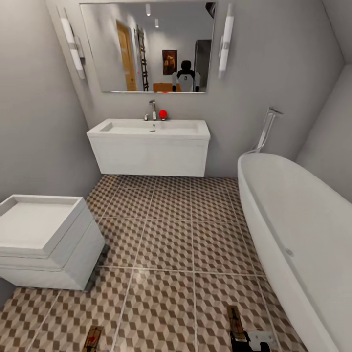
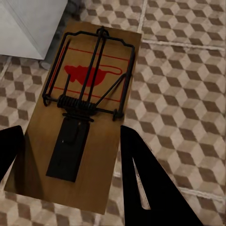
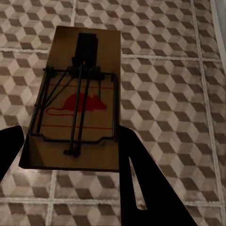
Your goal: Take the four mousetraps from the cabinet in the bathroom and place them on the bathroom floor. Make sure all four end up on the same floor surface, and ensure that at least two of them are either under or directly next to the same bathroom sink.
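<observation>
- At the far left of the head view we see a white boxy unit (image 1: 46, 239) standing on the bathroom floor (image 1: 166, 244), against the grey wall.
- Low and left of centre in that view, the left mousetrap (image 1: 92, 338) shows as a brown board with a red mark, its long axis running roughly away from us towards the sink wall.
- In the left wrist view, the same left mousetrap (image 2: 80, 113) sits between the two dark fingers of our left gripper (image 2: 66, 155); the fingers close on the board's long edges, so this gripper is gripping it. The board is held above the tiles, the wire bar and red mouse mark at the end away from the gripper, the black plate at the near end. That far end points past the white unit.
- Straight ahead, a white sink (image 1: 149, 144) hangs on the back wall beneath a mirror (image 1: 146, 46), with a small red object (image 1: 163, 114) beside the tap.
- Low and right of centre in the head view, the right mousetrap (image 1: 236, 325) also points lengthwise away from us, with dark gripper parts just beneath it.
- In the right wrist view, our right gripper (image 3: 70, 150) clamps the right mousetrap (image 3: 77, 99) by its long edges, over the tiles; here the wire bar lies nearest the gripper and the black plate at the far end.
- Along the right stands a white bathtub (image 1: 303, 230).
</observation>
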Tool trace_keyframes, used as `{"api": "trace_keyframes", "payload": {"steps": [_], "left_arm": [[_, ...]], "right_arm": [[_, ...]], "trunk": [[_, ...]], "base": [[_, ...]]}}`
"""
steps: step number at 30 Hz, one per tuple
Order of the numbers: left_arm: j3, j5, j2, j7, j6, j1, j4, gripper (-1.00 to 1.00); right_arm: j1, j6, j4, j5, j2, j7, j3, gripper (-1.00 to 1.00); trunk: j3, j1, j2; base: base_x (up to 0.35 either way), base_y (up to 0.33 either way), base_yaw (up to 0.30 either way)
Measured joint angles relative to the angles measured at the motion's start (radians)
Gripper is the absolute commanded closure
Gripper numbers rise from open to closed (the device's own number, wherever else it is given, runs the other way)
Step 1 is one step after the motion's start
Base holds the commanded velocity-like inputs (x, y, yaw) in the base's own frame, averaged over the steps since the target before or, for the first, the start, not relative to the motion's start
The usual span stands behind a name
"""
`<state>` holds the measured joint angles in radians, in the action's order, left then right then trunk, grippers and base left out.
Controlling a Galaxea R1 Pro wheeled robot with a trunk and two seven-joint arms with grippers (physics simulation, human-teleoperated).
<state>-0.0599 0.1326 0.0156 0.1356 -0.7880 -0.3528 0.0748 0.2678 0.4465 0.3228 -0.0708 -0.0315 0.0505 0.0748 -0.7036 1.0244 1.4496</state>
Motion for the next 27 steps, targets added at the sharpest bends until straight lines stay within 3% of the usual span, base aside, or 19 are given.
{"api": "trace_keyframes", "payload": {"steps": [27], "left_arm": [[0.0, 0.0, 0.0, 0.0, 0.0, 0.0, 0.0, 1.0]], "right_arm": [[0.0, 0.0, 0.0, 0.0, 0.0, 0.0, 0.0, 1.0]], "trunk": [[0.0, 0.0, 0.0]], "base": [[0.337, 0.0, 0.0]]}}
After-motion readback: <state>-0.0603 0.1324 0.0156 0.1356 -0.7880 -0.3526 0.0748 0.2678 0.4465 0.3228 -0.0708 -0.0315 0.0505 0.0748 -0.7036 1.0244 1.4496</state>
